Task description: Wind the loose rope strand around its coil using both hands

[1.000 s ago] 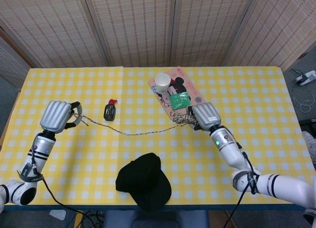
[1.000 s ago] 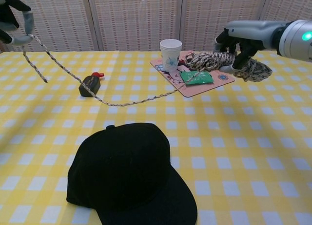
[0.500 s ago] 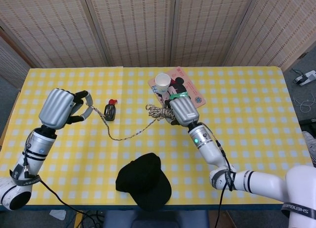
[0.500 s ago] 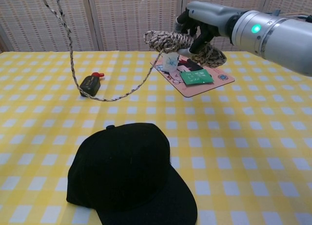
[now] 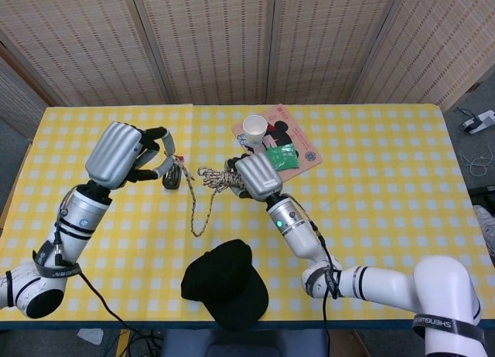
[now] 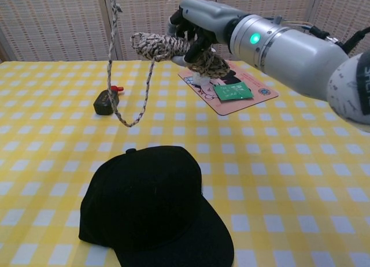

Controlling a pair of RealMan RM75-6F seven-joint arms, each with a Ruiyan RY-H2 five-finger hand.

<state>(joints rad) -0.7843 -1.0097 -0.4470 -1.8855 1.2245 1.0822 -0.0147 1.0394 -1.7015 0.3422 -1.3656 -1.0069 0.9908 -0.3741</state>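
The speckled rope coil [image 5: 219, 177] [image 6: 160, 45] is held off the table by my right hand [image 5: 256, 175] [image 6: 199, 23], above the middle of the yellow checked table [image 5: 387, 210]. Its loose strand [image 5: 195, 212] [image 6: 111, 65] drops from the coil, sags in a narrow loop and rises to my left hand [image 5: 128, 152]. The left hand pinches the strand, raised just left of the coil. In the chest view the left hand is out of frame, and the strand leaves through the top edge.
A black cap [image 5: 226, 283] [image 6: 156, 203] lies near the front edge, below the hanging loop. A small black bottle with a red cap [image 6: 104, 102] lies under the strand. Behind the right hand are a pink mat [image 5: 303, 146] [image 6: 257, 97], a green packet [image 6: 233, 91] and a paper cup [image 5: 254, 127].
Both hands have come together over the table's middle. The right hand carried the coil left and up; the left hand moved right and up. The strand went from stretched to a hanging loop.
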